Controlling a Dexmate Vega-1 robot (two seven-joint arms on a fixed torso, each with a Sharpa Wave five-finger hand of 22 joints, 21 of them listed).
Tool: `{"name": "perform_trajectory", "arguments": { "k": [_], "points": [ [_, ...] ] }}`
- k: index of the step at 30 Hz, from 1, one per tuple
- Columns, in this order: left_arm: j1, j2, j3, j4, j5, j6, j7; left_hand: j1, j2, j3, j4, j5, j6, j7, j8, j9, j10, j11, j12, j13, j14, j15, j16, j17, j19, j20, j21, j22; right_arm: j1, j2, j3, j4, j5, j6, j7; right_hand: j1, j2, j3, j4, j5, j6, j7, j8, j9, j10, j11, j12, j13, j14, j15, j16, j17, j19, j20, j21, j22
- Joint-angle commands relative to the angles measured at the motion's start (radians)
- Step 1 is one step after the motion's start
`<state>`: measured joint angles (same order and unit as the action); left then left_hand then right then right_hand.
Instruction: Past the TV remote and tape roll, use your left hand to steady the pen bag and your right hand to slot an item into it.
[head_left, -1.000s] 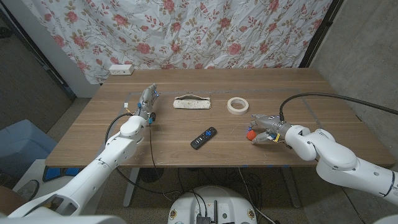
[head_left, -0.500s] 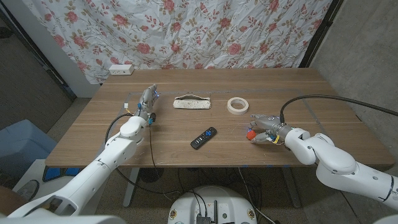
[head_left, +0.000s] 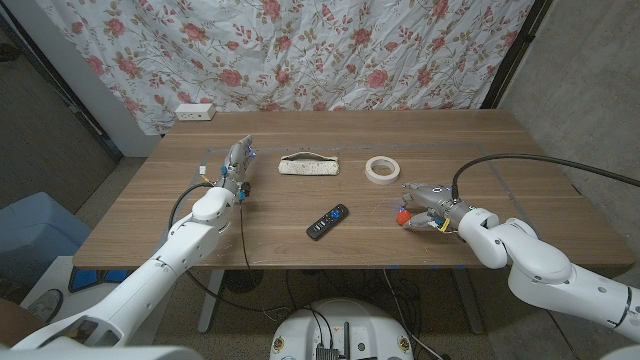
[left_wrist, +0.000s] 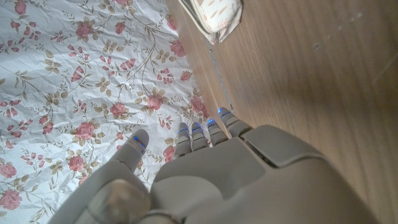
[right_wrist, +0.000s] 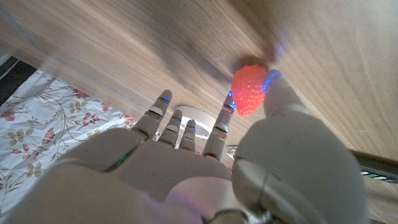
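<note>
1. We see the wooden desk (head_left: 300, 205) with a floral cloth backdrop (head_left: 300, 50) hanging behind it.
2. The pale, floral-patterned fabric pen bag (head_left: 308, 165) lies toward the far side of the desk, just beyond the black TV remote (head_left: 328, 221) and beside the cream-coloured roll of tape (head_left: 381, 169).
3. The left hand (head_left: 237, 168) stands near the pen bag's end but apart from it; in the left wrist view its fingers (left_wrist: 199, 134) are straight, side by side, and hold nothing.
4. The right hand (head_left: 425, 207) sits low over the desk, near the tape roll and well apart from the pen bag.
5. In the right wrist view, its thumb and one finger pinch a small red, bumpy, strawberry-like item (right_wrist: 250, 91), while the other fingers (right_wrist: 168, 121) stay extended.
6. A white power strip (head_left: 195, 112) rests at the desk's far left corner.
7. We can read no brand, label or writing; the remote's buttons are too small to make out.
</note>
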<state>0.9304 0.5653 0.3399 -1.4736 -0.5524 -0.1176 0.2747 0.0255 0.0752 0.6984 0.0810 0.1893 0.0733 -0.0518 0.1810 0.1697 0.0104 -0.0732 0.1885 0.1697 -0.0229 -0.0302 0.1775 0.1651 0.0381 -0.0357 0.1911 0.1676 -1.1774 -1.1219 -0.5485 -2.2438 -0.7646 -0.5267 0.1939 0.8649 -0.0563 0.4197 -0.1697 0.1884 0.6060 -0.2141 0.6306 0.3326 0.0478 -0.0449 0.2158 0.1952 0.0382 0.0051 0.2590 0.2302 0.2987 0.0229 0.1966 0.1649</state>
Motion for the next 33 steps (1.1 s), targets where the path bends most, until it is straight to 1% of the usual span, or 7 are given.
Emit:
{"name": "perform_trajectory", "arguments": {
  "k": [1, 8, 13, 21, 24, 28, 33],
  "points": [
    [0.003, 0.003, -0.001, -0.008, -0.002, 0.01, 0.005, -0.004, 0.073, 0.007, -0.001, 0.004, 0.01, 0.002, -0.001, 0.002, 0.006, -0.003, 0.0, 0.003, 0.007, -0.014, -0.001, 0.003, 0.006, -0.004, 0.001, 0.002, -0.005, -0.004, 0.014, -0.003, 0.017, 0.001, -0.02, 0.009, 0.003, 0.006, 0.001, -0.003, 0.023, 0.0, 0.015, 0.008, 0.018, -0.001, 0.009, 0.0, 0.006, -0.008, 0.006, 0.005, 0.012, -0.002, 0.003, 0.003],
    [-0.002, 0.005, 0.0, -0.006, 0.004, -0.001, -0.004, -0.003, 0.073, 0.008, -0.002, 0.004, 0.01, 0.003, -0.001, 0.002, 0.007, -0.003, 0.0, 0.003, 0.007, -0.013, -0.002, 0.003, 0.007, -0.003, 0.001, 0.002, 0.0, -0.013, 0.03, -0.022, 0.031, -0.007, -0.011, 0.01, 0.004, 0.004, 0.003, -0.003, 0.029, -0.002, 0.021, 0.01, 0.027, -0.002, 0.009, 0.0, 0.008, -0.009, 0.007, 0.006, 0.019, -0.003, 0.003, 0.003],
    [-0.004, 0.016, 0.002, -0.024, 0.009, 0.022, 0.003, -0.002, 0.073, 0.01, -0.004, 0.004, 0.01, 0.004, -0.001, 0.002, 0.007, -0.003, 0.0, 0.003, 0.007, -0.014, -0.002, 0.003, 0.007, -0.003, 0.001, 0.002, 0.001, -0.016, 0.039, -0.031, 0.04, -0.009, -0.016, 0.011, 0.005, 0.004, 0.004, -0.003, 0.034, -0.001, 0.025, 0.011, 0.03, -0.002, 0.009, 0.0, 0.01, -0.008, 0.007, 0.007, 0.022, -0.004, 0.004, 0.003],
    [0.001, 0.038, 0.004, -0.048, 0.031, 0.02, -0.003, 0.007, 0.073, 0.013, -0.017, 0.003, 0.016, 0.007, 0.001, 0.002, 0.008, 0.002, 0.0, 0.003, 0.006, -0.012, -0.003, 0.001, 0.007, -0.003, 0.0, 0.002, -0.001, -0.027, 0.054, -0.054, 0.053, -0.018, -0.01, 0.011, 0.008, 0.003, 0.006, -0.002, 0.035, 0.0, 0.028, 0.014, 0.033, -0.004, 0.006, 0.0, 0.016, -0.01, 0.01, 0.008, 0.025, -0.005, 0.003, 0.003],
    [0.004, 0.054, 0.008, -0.068, 0.05, 0.033, 0.004, 0.014, 0.07, 0.014, -0.029, 0.002, 0.025, -0.005, 0.003, 0.002, 0.009, 0.001, 0.001, 0.003, 0.004, -0.014, -0.004, 0.0, 0.008, -0.004, -0.001, 0.001, -0.003, -0.027, 0.065, -0.057, 0.071, -0.017, -0.017, 0.012, 0.009, 0.003, 0.006, -0.002, 0.036, -0.001, 0.03, 0.014, 0.035, -0.005, 0.006, 0.0, 0.015, -0.011, 0.01, 0.008, 0.026, -0.005, 0.002, 0.003],
    [0.005, 0.076, 0.015, -0.093, 0.082, 0.045, 0.009, 0.02, 0.067, 0.015, -0.041, 0.0, 0.034, -0.008, 0.006, 0.002, 0.011, -0.002, 0.001, 0.003, 0.005, -0.016, -0.004, -0.001, 0.009, -0.004, -0.001, 0.001, -0.004, -0.028, 0.077, -0.059, 0.094, -0.011, -0.027, 0.012, 0.01, 0.002, 0.007, -0.002, 0.05, 0.002, 0.038, 0.016, 0.039, -0.004, 0.005, 0.0, 0.016, -0.013, 0.01, 0.009, 0.027, -0.004, 0.001, 0.003],
    [0.002, 0.11, 0.027, -0.132, 0.128, 0.082, 0.015, 0.036, 0.065, 0.019, -0.07, -0.004, 0.063, -0.026, 0.012, 0.002, 0.02, -0.007, 0.004, 0.003, 0.006, -0.021, -0.004, -0.001, 0.009, -0.004, -0.002, 0.0, -0.002, -0.033, 0.086, -0.064, 0.108, -0.013, -0.034, 0.013, 0.011, 0.002, 0.007, -0.001, 0.05, 0.0, 0.04, 0.016, 0.04, -0.003, 0.004, 0.0, 0.016, -0.013, 0.01, 0.01, 0.027, -0.004, 0.001, 0.003]
  ]
}}
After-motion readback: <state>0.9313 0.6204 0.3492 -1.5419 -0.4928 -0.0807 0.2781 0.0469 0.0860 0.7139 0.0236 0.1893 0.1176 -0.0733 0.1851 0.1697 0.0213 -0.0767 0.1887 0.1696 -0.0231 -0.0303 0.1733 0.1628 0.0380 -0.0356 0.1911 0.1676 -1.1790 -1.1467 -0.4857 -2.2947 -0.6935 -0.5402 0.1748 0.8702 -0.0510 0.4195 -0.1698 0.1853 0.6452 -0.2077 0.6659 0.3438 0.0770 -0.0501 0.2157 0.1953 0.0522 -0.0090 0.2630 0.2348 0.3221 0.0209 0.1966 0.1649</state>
